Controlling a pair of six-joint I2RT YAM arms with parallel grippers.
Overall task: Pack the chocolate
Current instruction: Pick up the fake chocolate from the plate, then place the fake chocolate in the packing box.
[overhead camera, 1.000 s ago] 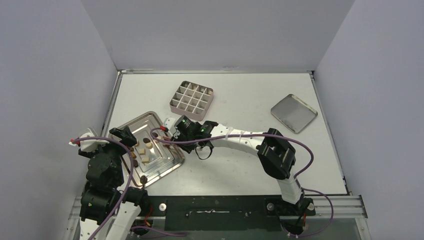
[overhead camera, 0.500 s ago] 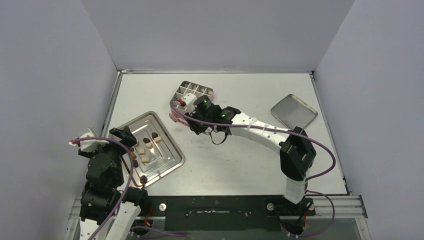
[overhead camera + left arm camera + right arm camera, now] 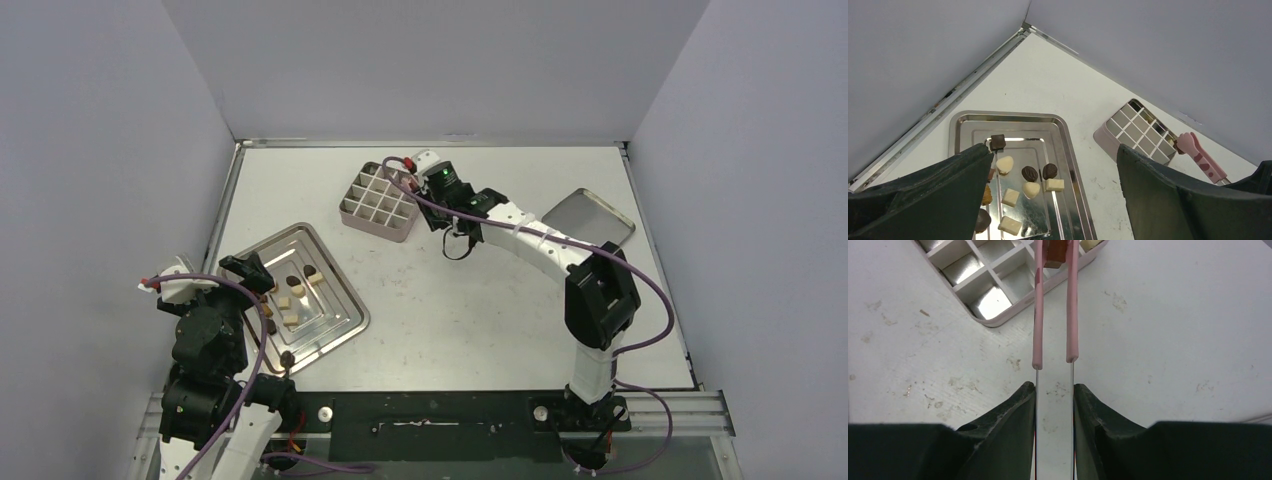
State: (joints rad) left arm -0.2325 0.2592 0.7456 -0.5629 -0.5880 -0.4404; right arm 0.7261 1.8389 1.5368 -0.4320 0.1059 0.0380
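Several small chocolates [image 3: 1030, 181], dark brown, tan and cream-white, lie in the silver stepped tray [image 3: 963, 120], also in the top view [image 3: 293, 292]. My left gripper [image 3: 1053, 150] is open and empty above the tray [image 3: 340, 325]. My right gripper [image 3: 1054, 390] is shut on pink tongs [image 3: 1037, 305]. The tong tips pinch a brown chocolate [image 3: 1056, 252] over a corner cell of the gridded tin [image 3: 998, 295]. In the top view the tongs [image 3: 425, 160] reach the tin's [image 3: 380, 200] far right corner. A cream piece [image 3: 1091, 244] sits in a neighbouring cell.
The tin's lid [image 3: 588, 226] lies upside down at the right of the table. Grey walls close in the left, back and right sides. The right arm [image 3: 540, 240] stretches across the table's middle.
My right arm has swung from the tray up and to the right, carrying the tongs with a brown piece to the tin's far right corner. The left arm has not moved.
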